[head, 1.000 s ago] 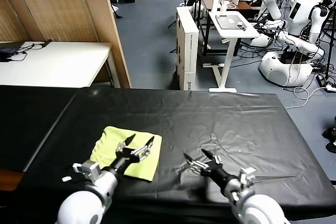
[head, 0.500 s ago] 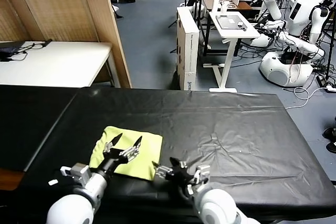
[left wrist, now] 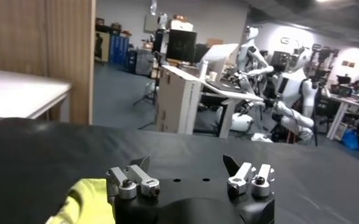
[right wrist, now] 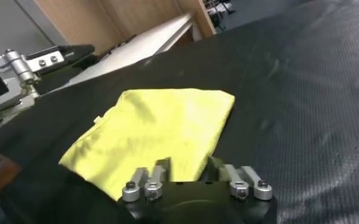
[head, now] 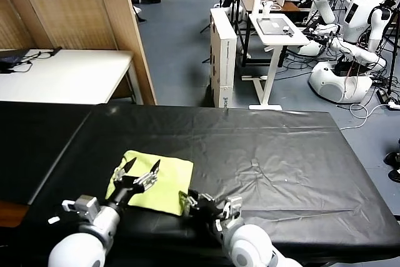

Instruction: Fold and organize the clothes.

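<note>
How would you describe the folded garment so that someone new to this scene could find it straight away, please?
Look at the long black table before the robot, then its near left part between the left gripper and right gripper. The folded T-shirt lies flat there, the only lime-yellow thing on the dark surface.

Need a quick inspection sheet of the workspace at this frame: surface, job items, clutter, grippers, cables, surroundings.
Surface: black table cover, wrinkled.
Job's things: yellow-green T-shirt, folded into a compact rectangle near the table's front.
Clutter: nothing seen on the cover.
Grippers: left gripper open over the shirt; right gripper at the shirt's near right corner, jaws narrowed, grip unconfirmed.
Cables: loose cables on the floor, far right.
Surroundings: white side table, wooden partition, parked robots.
</note>
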